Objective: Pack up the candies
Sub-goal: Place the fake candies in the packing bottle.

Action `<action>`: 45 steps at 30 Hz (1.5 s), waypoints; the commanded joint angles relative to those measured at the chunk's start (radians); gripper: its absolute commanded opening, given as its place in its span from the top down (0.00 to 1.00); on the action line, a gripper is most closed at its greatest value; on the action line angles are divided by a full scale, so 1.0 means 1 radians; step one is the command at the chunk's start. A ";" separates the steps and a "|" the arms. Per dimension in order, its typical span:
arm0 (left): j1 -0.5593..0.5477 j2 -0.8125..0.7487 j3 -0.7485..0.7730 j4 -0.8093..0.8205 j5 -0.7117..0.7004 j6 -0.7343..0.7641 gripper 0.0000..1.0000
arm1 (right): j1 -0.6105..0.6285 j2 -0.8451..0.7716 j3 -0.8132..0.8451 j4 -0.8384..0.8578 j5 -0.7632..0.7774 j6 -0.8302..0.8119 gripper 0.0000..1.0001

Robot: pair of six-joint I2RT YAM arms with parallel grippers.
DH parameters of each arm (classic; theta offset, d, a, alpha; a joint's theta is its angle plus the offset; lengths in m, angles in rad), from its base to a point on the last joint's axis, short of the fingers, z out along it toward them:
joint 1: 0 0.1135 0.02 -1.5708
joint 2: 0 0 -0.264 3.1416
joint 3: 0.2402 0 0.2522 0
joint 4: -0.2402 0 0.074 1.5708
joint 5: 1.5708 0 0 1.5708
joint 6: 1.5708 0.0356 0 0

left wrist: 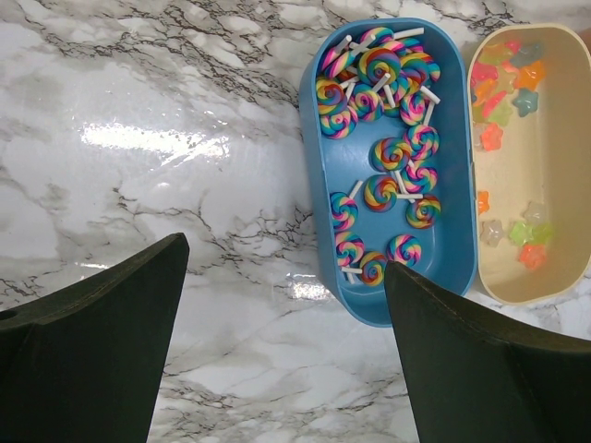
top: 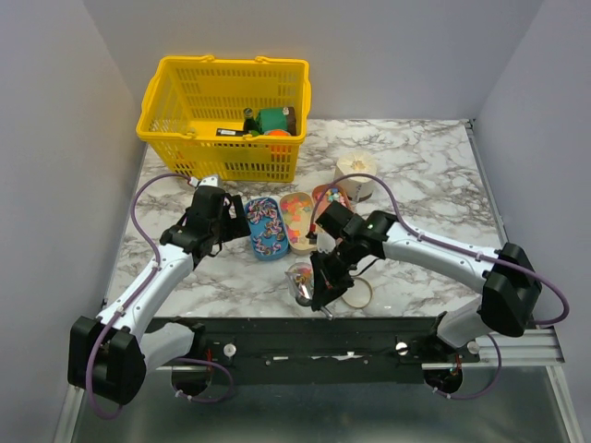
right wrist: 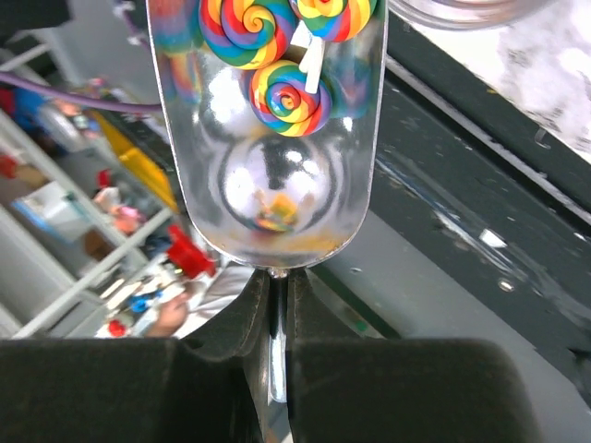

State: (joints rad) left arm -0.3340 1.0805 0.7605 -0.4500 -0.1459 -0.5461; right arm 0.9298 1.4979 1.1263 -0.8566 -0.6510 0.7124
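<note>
A metal scoop (right wrist: 277, 185) is held tight by its thin handle in the right gripper (right wrist: 277, 343). Rainbow swirl candies (right wrist: 288, 97) are seen in the scoop, just past the fingers. The left gripper (left wrist: 286, 318) is spread wide and empty, near the blue tray (left wrist: 457, 217), where more candies are piled.

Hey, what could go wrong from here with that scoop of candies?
The lollipops lie loose in the scoop, which hangs by the table's front edge; a tilt could spill them onto the table. The right gripper pinches only the scoop's thin handle, so it might twist in the grip.
</note>
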 commanded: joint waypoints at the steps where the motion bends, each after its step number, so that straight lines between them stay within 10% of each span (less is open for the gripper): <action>1: 0.004 -0.024 -0.007 0.013 -0.032 0.012 0.01 | -0.026 0.019 -0.051 0.099 -0.168 0.064 0.99; 45: 0.004 -0.024 -0.007 0.008 -0.050 0.005 0.01 | -0.171 -0.186 -0.441 0.837 -0.472 0.855 0.99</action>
State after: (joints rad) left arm -0.3340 1.0760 0.7605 -0.4507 -0.1658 -0.5453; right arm 0.7639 1.3346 0.6937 -0.0769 -1.0752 1.5223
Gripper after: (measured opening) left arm 0.987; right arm 0.145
